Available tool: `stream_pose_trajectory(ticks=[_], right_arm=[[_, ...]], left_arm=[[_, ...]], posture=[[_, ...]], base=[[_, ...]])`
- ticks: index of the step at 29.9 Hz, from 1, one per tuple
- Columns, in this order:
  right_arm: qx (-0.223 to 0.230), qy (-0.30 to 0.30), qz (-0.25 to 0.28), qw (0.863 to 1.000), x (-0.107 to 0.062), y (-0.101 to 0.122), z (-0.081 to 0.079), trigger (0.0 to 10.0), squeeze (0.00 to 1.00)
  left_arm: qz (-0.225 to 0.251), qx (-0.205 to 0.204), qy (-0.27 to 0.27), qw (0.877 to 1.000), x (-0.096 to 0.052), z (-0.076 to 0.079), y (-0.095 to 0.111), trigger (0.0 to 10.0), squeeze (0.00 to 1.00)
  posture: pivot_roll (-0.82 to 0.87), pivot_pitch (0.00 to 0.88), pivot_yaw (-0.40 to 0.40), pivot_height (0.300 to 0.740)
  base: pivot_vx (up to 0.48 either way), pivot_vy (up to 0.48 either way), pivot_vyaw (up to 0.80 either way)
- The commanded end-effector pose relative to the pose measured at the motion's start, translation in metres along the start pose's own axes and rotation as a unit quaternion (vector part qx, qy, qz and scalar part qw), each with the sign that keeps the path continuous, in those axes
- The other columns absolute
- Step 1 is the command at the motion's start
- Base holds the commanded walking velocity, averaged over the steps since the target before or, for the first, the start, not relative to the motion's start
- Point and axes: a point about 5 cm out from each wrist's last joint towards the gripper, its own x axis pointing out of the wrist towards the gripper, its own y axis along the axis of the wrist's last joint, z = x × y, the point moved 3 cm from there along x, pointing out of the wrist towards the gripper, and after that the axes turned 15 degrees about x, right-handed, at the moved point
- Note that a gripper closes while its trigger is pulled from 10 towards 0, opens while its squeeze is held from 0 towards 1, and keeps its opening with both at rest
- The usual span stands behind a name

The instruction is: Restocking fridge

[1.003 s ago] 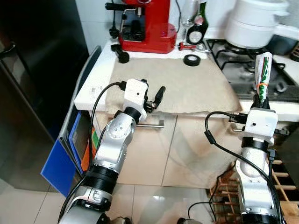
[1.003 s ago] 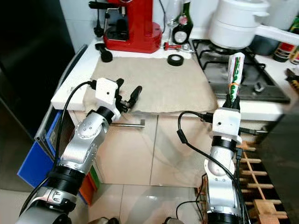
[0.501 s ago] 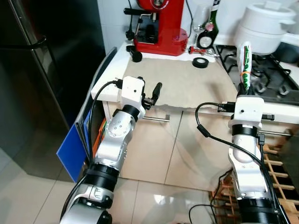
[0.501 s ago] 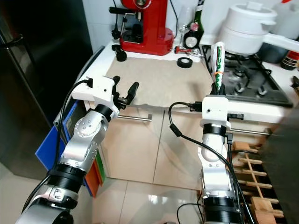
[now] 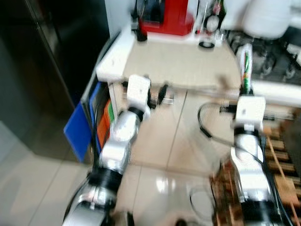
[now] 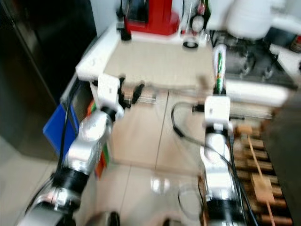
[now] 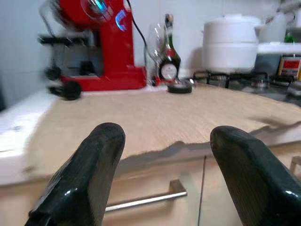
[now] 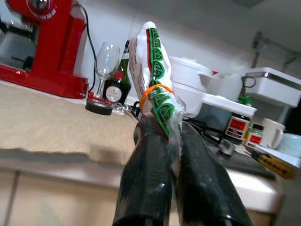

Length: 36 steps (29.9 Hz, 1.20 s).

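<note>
the right gripper [image 8: 167, 141] was closed tight on one green-and-white packet [image 8: 153, 80], its two black fingers [image 8: 146, 174] pinching the lower end; the packet stood upright above the fingers, with an orange band around its middle. in the head views, which were blurred, the same packet [image 5: 244, 68] rose above the right wrist just in front of the counter edge. the left gripper [image 7: 164, 155] was wide open, two fingers [image 7: 91, 165] spread apart with nothing between them, held in front of the counter edge and level with it. one beige cloth [image 7: 155, 113] covered the counter [image 5: 115, 59], its ragged edge hanging over the front. at the back of the counter stood one red coffee machine [image 7: 101, 44]; beside it one wine glass [image 8: 107, 59], one dark bottle [image 7: 168, 56] and one roll of black tape [image 7: 179, 87] lying flat on the cloth. one white lidded pot [image 7: 230, 44] sat on the hob [image 7: 244, 82] past the counter; its contents could not be seen. two bar handles [image 7: 146, 200] ran along the drawer fronts below the counter. a dark fridge [image 5: 56, 52] stood to the robot's left of the counter, door closed, with a blue panel [image 5: 80, 129] leaning in the gap between them
</note>
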Motion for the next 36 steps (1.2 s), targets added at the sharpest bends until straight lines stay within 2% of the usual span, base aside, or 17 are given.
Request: stream_pose_trajectory(ticks=[1, 15, 24, 29, 36], right_arm=[[0.003, 0.003, 0.008, 1.0, 0.005, 0.005, -0.002, 0.0, 0.0], [-0.001, -0.001, 0.007, 1.0, 0.005, 0.003, 0.002, 0.0, 0.0], [-0.005, -0.003, 0.005, 1.0, 0.006, 0.001, 0.006, 0.0, 0.0], [-0.006, -0.003, 0.004, 1.0, 0.005, 0.001, 0.006, 0.0, 0.0], [-0.006, -0.006, 0.001, 1.0, 0.0, -0.001, 0.009, 0.0, 0.0]], left_arm=[[0.004, -0.001, 0.004, 1.0, 0.0, -0.001, 0.001, 10.0, 0.0], [0.011, 0.007, -0.008, 1.0, 0.002, 0.003, 0.002, 10.0, 0.0], [0.027, -0.013, -0.025, 0.999, 0.002, 0.009, 0.006, 10.0, 0.0], [0.024, -0.01, -0.032, 0.999, 0.002, 0.013, 0.004, 10.0, 0.0], [0.024, -0.002, -0.037, 0.999, 0.002, 0.014, 0.003, 10.0, 0.0]], posture=[[-0.02, 0.0, 0.0, 0.74], [-0.03, 0.0, 0.007, 0.74], [-0.04, 0.0, 0.009, 0.74], [-0.05, 0.0, 0.013, 0.74], [-0.05, 0.0, 0.015, 0.74]], base=[[-0.345, 0.0, 0.0], [-0.346, 0.0, 0.0], [0.0, 0.0, 0.0], [0.0, -0.48, 0.0], [0.0, 0.0, 0.0]])
